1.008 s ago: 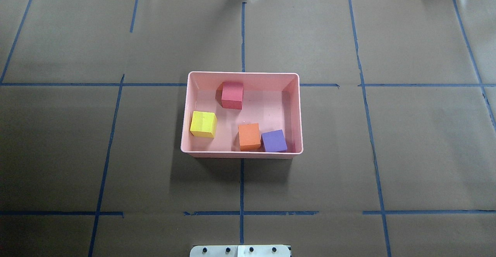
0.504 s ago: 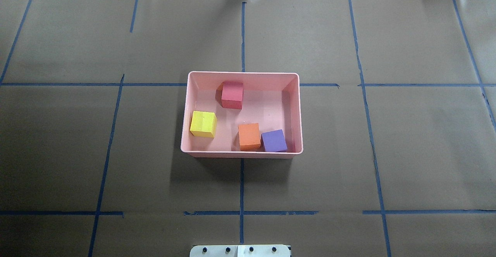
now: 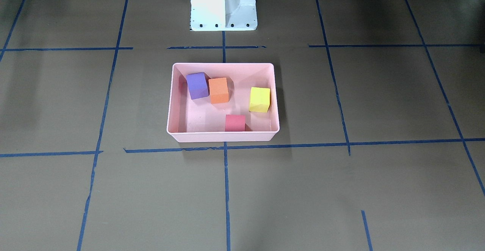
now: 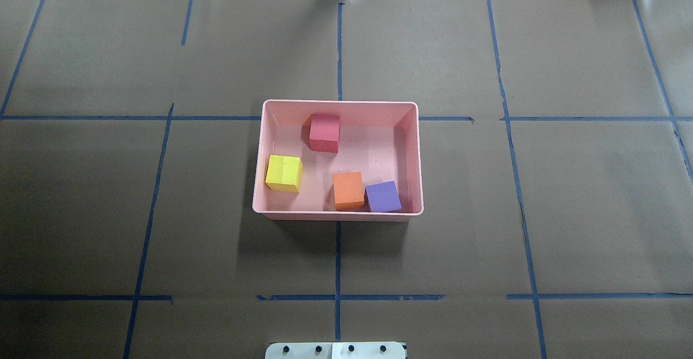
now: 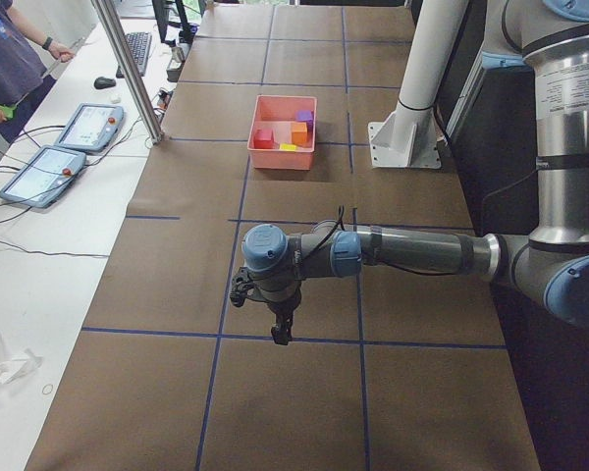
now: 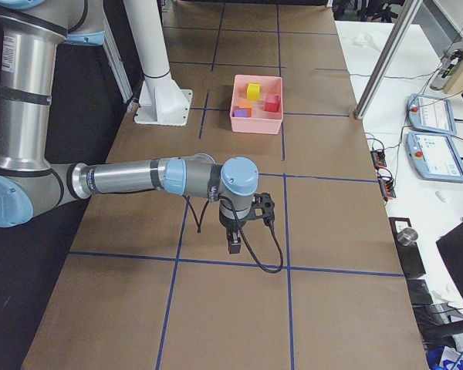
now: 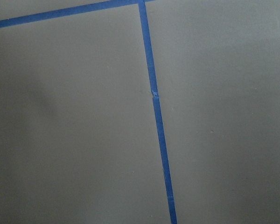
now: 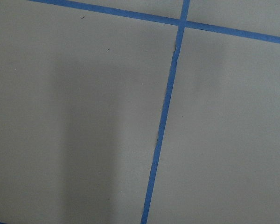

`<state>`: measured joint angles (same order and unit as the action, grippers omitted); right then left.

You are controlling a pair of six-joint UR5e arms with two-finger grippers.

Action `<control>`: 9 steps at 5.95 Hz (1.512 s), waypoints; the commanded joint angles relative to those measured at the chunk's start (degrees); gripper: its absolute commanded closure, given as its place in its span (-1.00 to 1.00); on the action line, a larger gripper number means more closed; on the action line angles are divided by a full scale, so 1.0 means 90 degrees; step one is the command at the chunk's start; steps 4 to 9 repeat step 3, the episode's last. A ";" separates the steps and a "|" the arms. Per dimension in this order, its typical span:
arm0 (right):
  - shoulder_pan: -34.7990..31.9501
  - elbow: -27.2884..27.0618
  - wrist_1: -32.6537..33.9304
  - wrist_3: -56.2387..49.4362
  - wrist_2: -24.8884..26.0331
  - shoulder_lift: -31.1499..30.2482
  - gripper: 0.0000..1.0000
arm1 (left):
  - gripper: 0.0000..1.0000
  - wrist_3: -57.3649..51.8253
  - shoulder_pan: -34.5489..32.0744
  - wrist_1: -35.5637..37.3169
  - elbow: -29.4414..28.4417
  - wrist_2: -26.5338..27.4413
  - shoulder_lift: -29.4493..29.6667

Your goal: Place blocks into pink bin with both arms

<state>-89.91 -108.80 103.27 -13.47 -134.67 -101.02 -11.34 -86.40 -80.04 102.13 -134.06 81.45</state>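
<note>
The pink bin stands at the table's middle and holds all four blocks: red at the back, yellow at the left wall, orange and purple side by side at the front. The front-facing view shows the bin with the same blocks. My left gripper shows only in the exterior left view, high over bare table far from the bin. My right gripper shows only in the exterior right view, also far from the bin. I cannot tell whether either is open or shut.
The white pedestal base stands in front of the bin. Blue tape lines cross the brown table cover. A side table with tablets, a metal pole and an operator lie along the table's far edge.
</note>
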 commanded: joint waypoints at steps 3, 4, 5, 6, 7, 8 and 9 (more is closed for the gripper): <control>0.0010 0.0115 0.0000 0.0012 -0.0007 0.0043 -1.00 | -1.00 0.0000 0.0000 0.0016 0.0029 -0.0007 0.0002; 0.0010 0.0115 0.0000 0.0012 -0.0007 0.0043 -1.00 | -1.00 0.0000 0.0000 0.0016 0.0029 -0.0007 0.0002; 0.0010 0.0115 0.0000 0.0012 -0.0007 0.0043 -1.00 | -1.00 0.0000 0.0000 0.0016 0.0029 -0.0007 0.0002; 0.0010 0.0115 0.0000 0.0012 -0.0007 0.0043 -1.00 | -1.00 0.0000 0.0000 0.0016 0.0029 -0.0007 0.0002; 0.0010 0.0115 0.0000 0.0012 -0.0007 0.0043 -1.00 | -1.00 0.0000 0.0000 0.0016 0.0029 -0.0007 0.0002; 0.0010 0.0115 0.0000 0.0012 -0.0007 0.0043 -1.00 | -1.00 0.0000 0.0000 0.0016 0.0029 -0.0007 0.0002; 0.0010 0.0115 0.0000 0.0012 -0.0007 0.0043 -1.00 | -1.00 0.0000 0.0000 0.0016 0.0029 -0.0007 0.0002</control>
